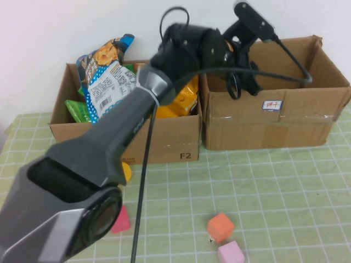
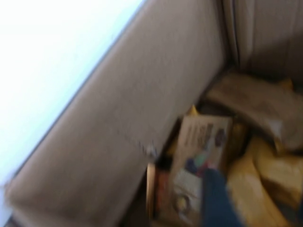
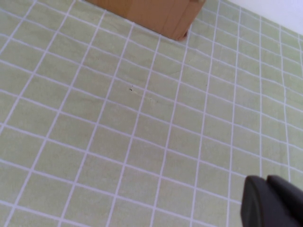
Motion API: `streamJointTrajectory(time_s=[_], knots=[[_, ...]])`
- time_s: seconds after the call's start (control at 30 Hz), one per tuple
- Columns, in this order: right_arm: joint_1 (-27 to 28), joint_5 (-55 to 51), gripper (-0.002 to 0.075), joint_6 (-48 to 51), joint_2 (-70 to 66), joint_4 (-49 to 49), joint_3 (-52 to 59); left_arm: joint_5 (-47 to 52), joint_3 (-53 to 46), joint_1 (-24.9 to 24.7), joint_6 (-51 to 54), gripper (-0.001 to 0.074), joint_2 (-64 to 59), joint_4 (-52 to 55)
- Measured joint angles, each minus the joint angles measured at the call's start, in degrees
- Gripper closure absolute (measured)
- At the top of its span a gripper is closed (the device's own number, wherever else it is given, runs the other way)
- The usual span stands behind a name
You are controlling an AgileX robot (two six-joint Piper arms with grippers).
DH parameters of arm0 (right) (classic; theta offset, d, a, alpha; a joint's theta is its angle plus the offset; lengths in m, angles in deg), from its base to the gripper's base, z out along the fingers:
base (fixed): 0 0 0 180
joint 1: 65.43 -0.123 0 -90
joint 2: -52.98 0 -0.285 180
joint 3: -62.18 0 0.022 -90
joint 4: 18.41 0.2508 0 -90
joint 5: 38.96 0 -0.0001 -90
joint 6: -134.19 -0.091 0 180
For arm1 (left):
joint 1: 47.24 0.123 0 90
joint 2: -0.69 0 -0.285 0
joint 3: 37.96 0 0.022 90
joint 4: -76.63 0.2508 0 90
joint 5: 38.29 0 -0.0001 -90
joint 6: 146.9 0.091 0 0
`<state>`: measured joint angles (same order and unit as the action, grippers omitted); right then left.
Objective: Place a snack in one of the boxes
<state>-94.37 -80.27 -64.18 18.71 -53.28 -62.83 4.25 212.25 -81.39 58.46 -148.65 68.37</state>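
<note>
My left gripper (image 1: 241, 82) hangs over the right box (image 1: 274, 118); snack packets (image 2: 203, 165) lie below. Right gripper (image 3: 272, 201) hovers over the counter (image 3: 142, 118). I cannot tell either's finger state.

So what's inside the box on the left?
The left box holds snack bags: a blue one sticking up, green ones, and yellow ones. The left claw reaches over toward the right box, its arm covering the middle. The right claw hangs over the table.
</note>
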Motion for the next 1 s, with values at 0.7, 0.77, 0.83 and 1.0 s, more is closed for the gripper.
streamJointTrajectory(time_s=[0.7, 0.77, 0.83, 1.0], knots=[[0.00, 1.41, 0.0726, 7.35, 0.00, 10.85, 0.00, 29.94, 0.00, -12.48, -11.36, 0.0735, 29.02, 32.75], [0.00, 0.19, 0.0726, 7.47, 0.00, 11.51, 0.00, 30.09, 0.00, -13.16, -11.46, 0.0735, 31.69, 34.07], [0.00, -0.10, 0.0726, 7.47, 0.00, 11.65, 0.00, 30.18, 0.00, -13.30, -11.46, 0.0735, 34.15, 35.18], [0.00, -0.23, 0.0726, 7.47, 0.00, 11.85, 0.00, 30.18, 0.03, -13.30, -11.23, 0.0735, 42.06, 36.96]])
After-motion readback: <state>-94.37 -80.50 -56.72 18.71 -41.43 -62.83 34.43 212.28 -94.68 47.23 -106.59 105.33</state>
